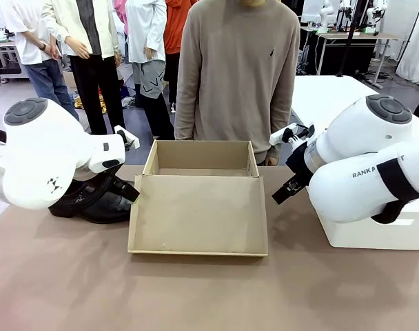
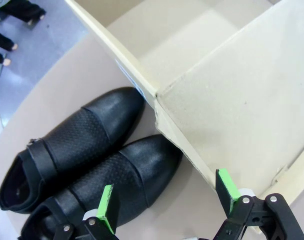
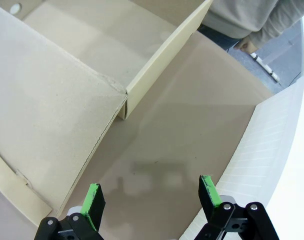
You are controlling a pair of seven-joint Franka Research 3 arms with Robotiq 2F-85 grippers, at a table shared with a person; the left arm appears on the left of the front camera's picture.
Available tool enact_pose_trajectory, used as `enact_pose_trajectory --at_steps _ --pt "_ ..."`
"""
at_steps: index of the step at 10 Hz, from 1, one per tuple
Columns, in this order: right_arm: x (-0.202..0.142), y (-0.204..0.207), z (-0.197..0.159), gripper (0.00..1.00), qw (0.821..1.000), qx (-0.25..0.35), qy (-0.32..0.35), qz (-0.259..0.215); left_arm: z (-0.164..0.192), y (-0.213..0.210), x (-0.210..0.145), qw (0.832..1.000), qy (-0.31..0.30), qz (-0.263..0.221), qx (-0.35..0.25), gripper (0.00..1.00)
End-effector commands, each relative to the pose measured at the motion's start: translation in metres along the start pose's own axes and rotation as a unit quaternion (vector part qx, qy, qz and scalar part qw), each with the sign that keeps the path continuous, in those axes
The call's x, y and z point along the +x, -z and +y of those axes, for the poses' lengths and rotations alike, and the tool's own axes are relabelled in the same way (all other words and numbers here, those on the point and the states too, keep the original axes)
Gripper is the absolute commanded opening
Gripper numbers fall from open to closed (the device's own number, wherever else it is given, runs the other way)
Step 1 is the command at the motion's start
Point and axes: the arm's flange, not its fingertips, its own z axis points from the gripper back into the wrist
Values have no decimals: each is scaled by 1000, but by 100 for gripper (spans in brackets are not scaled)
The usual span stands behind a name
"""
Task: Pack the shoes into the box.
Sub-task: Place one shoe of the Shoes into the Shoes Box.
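Cardboard box [image 1: 202, 156] sits open on the table [image 1: 196, 293], its lid [image 1: 199, 215] laid flat toward the robot; inside, bare cardboard shows. Both shoes [image 1: 92, 200] stand side by side on the table left of the box, toes just beside its wall. Left gripper [image 2: 166, 187] hangs over them, jaws spread, holding nothing. Right gripper [image 3: 150, 185], likewise spread, hovers over table between the box and a white box [image 3: 264, 150].

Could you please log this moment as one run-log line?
left gripper: open, over shiny black leather shoes | right gripper: open, empty | tan cardboard box: open, empty
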Motion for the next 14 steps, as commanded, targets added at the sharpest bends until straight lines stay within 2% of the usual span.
enact_pose_trajectory --at_steps 1,6,10,11,14 --pt "14 -24 -9 100 1000 13 9 -5 4 -23 12 1000 13 -16 11 100" --pt "38 -94 -22 100 999 16 -15 -26 21 -92 46 999 39 -18 19 100" --pt "40 -114 -25 100 998 33 -29 -40 28 -113 51 998 62 -23 3 100" --pt "36 -125 -30 100 995 55 -43 -66 36 -120 51 994 93 -53 -29 100" --pt "22 -158 -43 100 980 112 -97 -134 57 -146 50 983 143 -99 -65 100"
